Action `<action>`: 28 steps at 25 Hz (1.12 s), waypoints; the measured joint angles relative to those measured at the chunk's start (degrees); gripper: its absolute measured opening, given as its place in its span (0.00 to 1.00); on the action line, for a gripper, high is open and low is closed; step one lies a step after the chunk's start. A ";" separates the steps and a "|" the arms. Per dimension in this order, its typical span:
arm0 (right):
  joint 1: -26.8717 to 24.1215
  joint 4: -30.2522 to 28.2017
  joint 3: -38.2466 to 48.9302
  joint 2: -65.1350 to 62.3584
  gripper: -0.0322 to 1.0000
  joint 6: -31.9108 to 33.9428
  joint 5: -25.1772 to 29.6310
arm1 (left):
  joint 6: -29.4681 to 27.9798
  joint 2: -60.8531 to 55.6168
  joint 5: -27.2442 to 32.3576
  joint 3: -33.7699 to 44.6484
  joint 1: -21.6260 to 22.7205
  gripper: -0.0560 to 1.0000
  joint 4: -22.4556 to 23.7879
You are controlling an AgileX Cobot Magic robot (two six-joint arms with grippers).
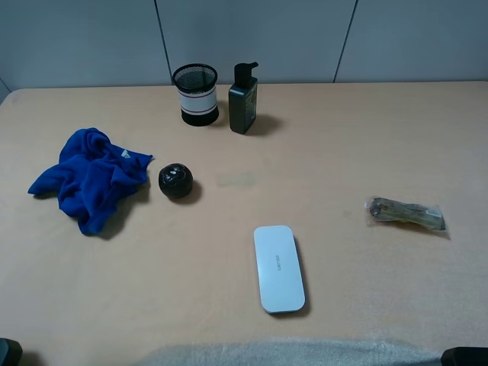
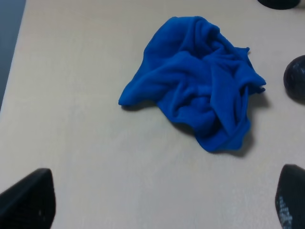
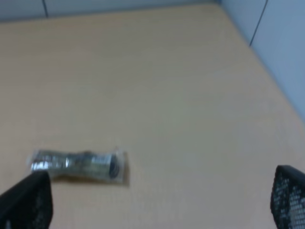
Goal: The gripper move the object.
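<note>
A crumpled blue cloth [image 1: 90, 177] lies at the table's left; it fills the left wrist view [image 2: 200, 95]. A black ball [image 1: 175, 181] sits just right of it and shows at that view's edge [image 2: 296, 78]. A white oblong case [image 1: 278, 267] lies front centre. A clear packet with dark contents [image 1: 406, 214] lies at the right and shows in the right wrist view [image 3: 78, 164]. My left gripper [image 2: 159, 205] is open and empty, short of the cloth. My right gripper [image 3: 157, 200] is open and empty, short of the packet.
A black mesh pen holder [image 1: 196, 94] and a black pump bottle [image 1: 244, 99] stand at the back centre. A grey wall runs behind the table. Both arms barely show at the front corners in the high view.
</note>
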 joint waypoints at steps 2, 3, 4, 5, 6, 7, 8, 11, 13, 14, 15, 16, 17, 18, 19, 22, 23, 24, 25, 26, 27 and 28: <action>0.00 0.96 1.33 0.00 0.70 -0.06 -0.08 | 0.00 0.00 0.00 0.00 0.00 0.93 0.00; 0.00 1.46 1.59 0.00 0.70 -0.43 -0.65 | 0.00 0.00 0.00 0.00 0.00 0.93 0.00; 0.00 2.01 1.67 0.00 0.70 -0.86 -1.44 | 0.00 0.00 0.00 0.00 0.00 0.93 0.00; 0.00 2.48 1.67 0.00 0.70 -1.57 -2.24 | 0.00 0.00 0.00 0.00 0.00 0.93 0.00; 0.00 3.22 1.71 0.00 0.70 -2.25 -2.69 | 0.00 0.00 0.00 0.00 0.00 0.93 0.00; 0.00 4.05 1.73 0.00 0.70 -2.93 -2.88 | 0.00 0.00 0.00 0.00 0.00 0.93 0.00; 0.00 4.80 1.78 0.00 0.70 -3.68 -2.88 | 0.00 0.00 0.00 0.00 0.00 0.93 0.00; 0.00 6.76 1.78 0.00 0.70 -6.14 -2.93 | 0.00 0.00 0.00 0.00 0.00 0.93 0.00; 0.00 7.88 1.78 0.00 0.70 -7.88 -2.99 | 0.00 0.00 0.00 0.00 0.00 0.93 0.00; 0.00 8.50 1.78 0.00 0.70 -8.49 -2.99 | 0.00 0.00 0.00 0.00 0.00 0.93 0.00; 0.00 9.10 1.78 0.00 0.70 -9.21 -2.99 | 0.00 0.00 0.00 0.00 0.00 0.93 0.00; 0.00 9.53 1.78 0.00 0.70 -9.72 -2.99 | 0.00 0.00 0.00 0.00 0.00 0.93 0.00; 0.00 10.14 1.78 0.00 0.70 -10.10 -2.99 | 0.00 0.00 0.00 0.00 0.00 0.93 0.00; 0.00 10.61 1.78 0.00 0.70 -10.73 -2.99 | 0.00 0.00 0.00 0.00 0.00 0.93 0.00; 0.00 11.04 1.78 0.00 0.70 -11.01 -2.99 | 0.00 0.00 0.00 0.00 0.00 0.93 0.00; 0.00 11.74 1.78 0.00 0.70 -11.40 -2.99 | 0.00 0.00 0.00 0.00 0.00 0.93 0.00; 0.00 11.74 1.78 0.00 0.70 -11.45 -2.99 | 0.00 0.00 0.00 0.00 0.00 0.93 0.00; 0.00 11.74 1.78 0.00 0.70 -11.45 -2.99 | 0.00 0.00 0.00 0.00 0.00 0.93 0.00; 0.00 11.74 1.78 0.00 0.70 -11.45 -2.99 | 0.00 0.00 0.00 0.00 0.00 0.93 0.00; 0.00 11.74 1.78 0.00 0.70 -11.45 -2.99 | 0.00 0.00 0.00 0.00 0.00 0.93 0.00; 0.00 11.74 1.78 0.00 0.70 -11.29 -3.04 | 0.00 0.00 0.00 0.00 0.00 0.93 0.00; 0.00 11.74 1.78 0.00 0.70 -10.74 -3.28 | 0.00 0.00 0.00 0.00 0.00 0.93 0.00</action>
